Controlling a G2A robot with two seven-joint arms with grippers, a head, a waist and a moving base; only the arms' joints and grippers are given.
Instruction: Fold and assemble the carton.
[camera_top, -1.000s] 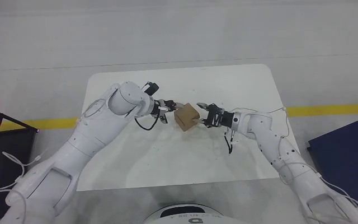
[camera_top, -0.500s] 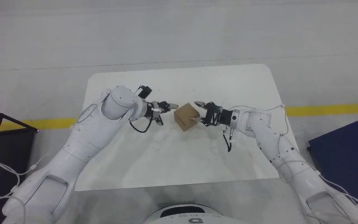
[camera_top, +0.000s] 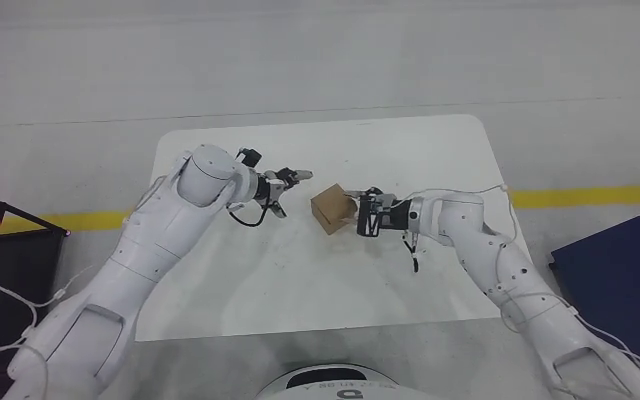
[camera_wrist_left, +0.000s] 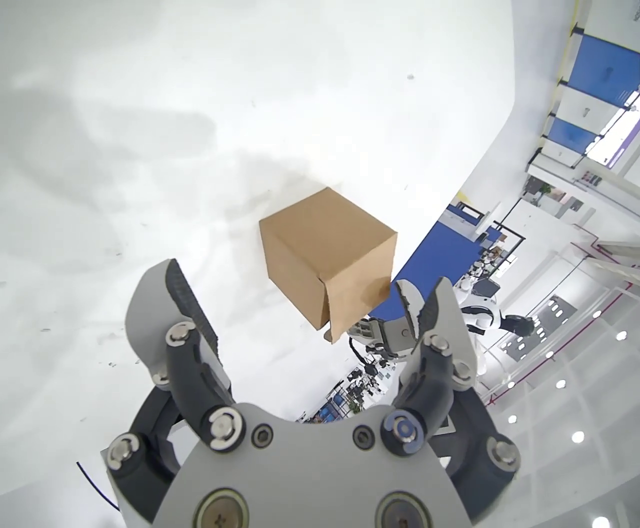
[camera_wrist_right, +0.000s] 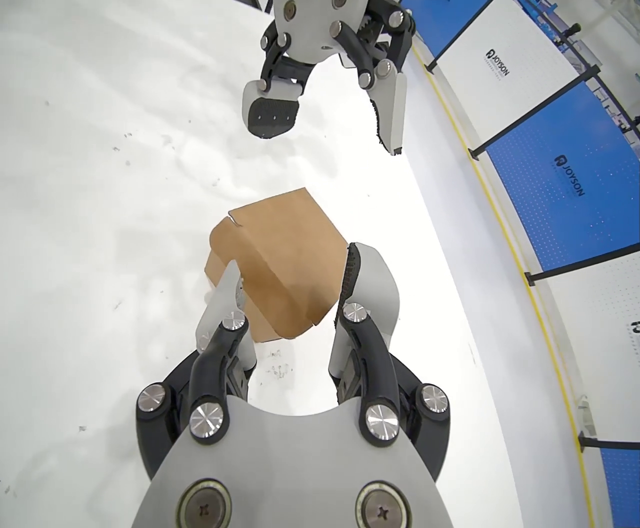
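Note:
A small brown carton (camera_top: 332, 207) sits folded into a cube near the middle of the white table (camera_top: 430, 150), tilted, with a loose flap on the side towards my right arm. My right gripper (camera_top: 362, 213) holds it: in the right wrist view its fingers (camera_wrist_right: 356, 272) clamp the carton (camera_wrist_right: 285, 250) from both sides at the flap end. My left gripper (camera_top: 293, 193) hangs open a short way off on the carton's other side, touching nothing. The left wrist view looks between its open fingers (camera_wrist_left: 182, 295) at the carton (camera_wrist_left: 325, 250), with the right gripper (camera_wrist_left: 385, 330) behind it.
The table has a straight edge (camera_wrist_right: 450, 280) well behind the carton. A yellow floor line (camera_top: 580, 196) and blue barrier panels (camera_wrist_right: 560, 180) lie beyond it. Bare table surface spreads in front of both arms.
My left gripper has let go and drawn back from the carton. My right gripper's fingers are about as far apart as before on the carton's flap side.

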